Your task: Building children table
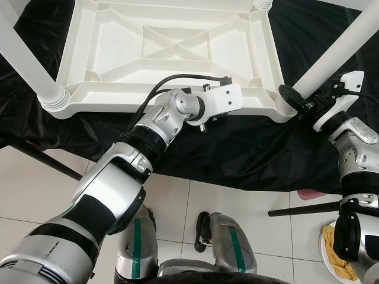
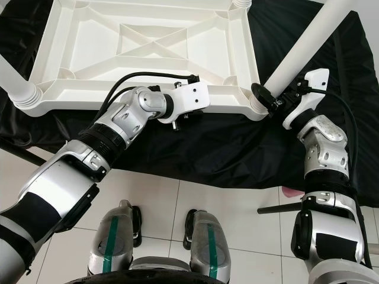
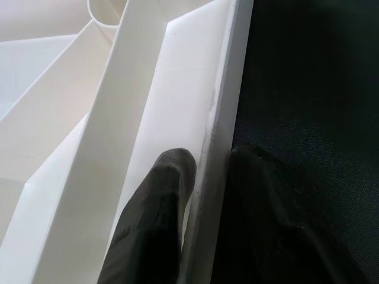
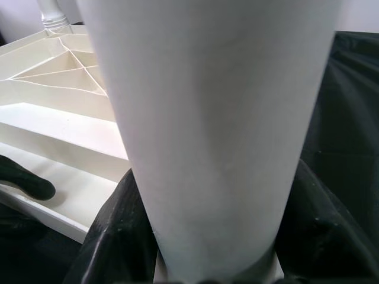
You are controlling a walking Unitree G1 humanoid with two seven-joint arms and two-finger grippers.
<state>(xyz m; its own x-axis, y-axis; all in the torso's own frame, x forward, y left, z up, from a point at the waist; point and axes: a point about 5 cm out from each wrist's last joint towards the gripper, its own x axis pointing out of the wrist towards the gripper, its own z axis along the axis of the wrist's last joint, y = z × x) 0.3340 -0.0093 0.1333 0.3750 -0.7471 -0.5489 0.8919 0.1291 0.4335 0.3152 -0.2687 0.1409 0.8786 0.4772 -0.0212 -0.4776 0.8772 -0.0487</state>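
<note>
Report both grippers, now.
Left gripper: shut on the tabletop rim, one finger each side.
Right gripper: shut on the leg near its base.

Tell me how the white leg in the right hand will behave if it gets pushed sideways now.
The white leg looks like smooth moulded plastic, so it is probably stiff, light and a little slippery between the right hand's black fingers. It stands tall and tilted in the corner socket of the upturned table top, so a sideways push may lever it loose if not fully seated.

White glossy floor tiles [image 1: 237, 201] with grey grout, a black cloth [image 1: 249, 148] spread over a table above them, in even daylight
</note>
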